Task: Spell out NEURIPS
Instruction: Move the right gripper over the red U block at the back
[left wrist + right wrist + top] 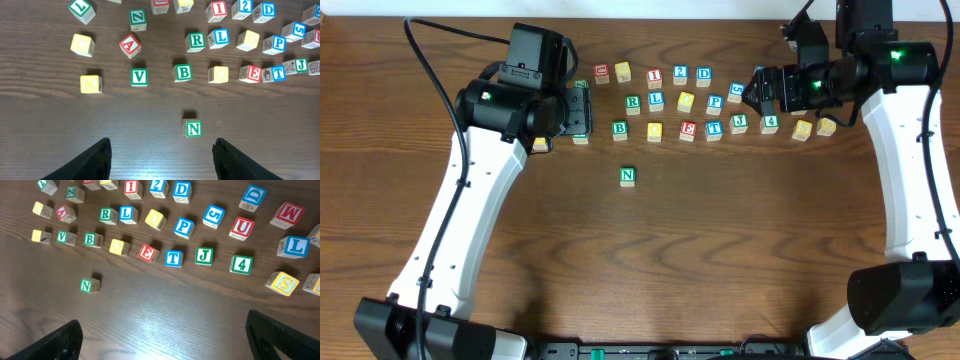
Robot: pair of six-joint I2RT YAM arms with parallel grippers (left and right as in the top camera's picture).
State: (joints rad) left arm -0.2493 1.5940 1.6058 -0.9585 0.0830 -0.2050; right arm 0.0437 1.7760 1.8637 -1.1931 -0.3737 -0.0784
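You can read white N on the lone cube (193, 128); behind, R cube (197, 41), E cube (254, 74), I cube (218, 8), P cube (279, 43), U cube (242, 227).

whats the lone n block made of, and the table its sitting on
Green N cube: looks like pale bare wood, as its side face is light and plain. The top carries a white letter on green, painted or printed, with a matte look.
Table: dark brown wood or a wood-look laminate. It has long streaked grain and a soft sheen under the light, but the pictures cannot settle which it is.
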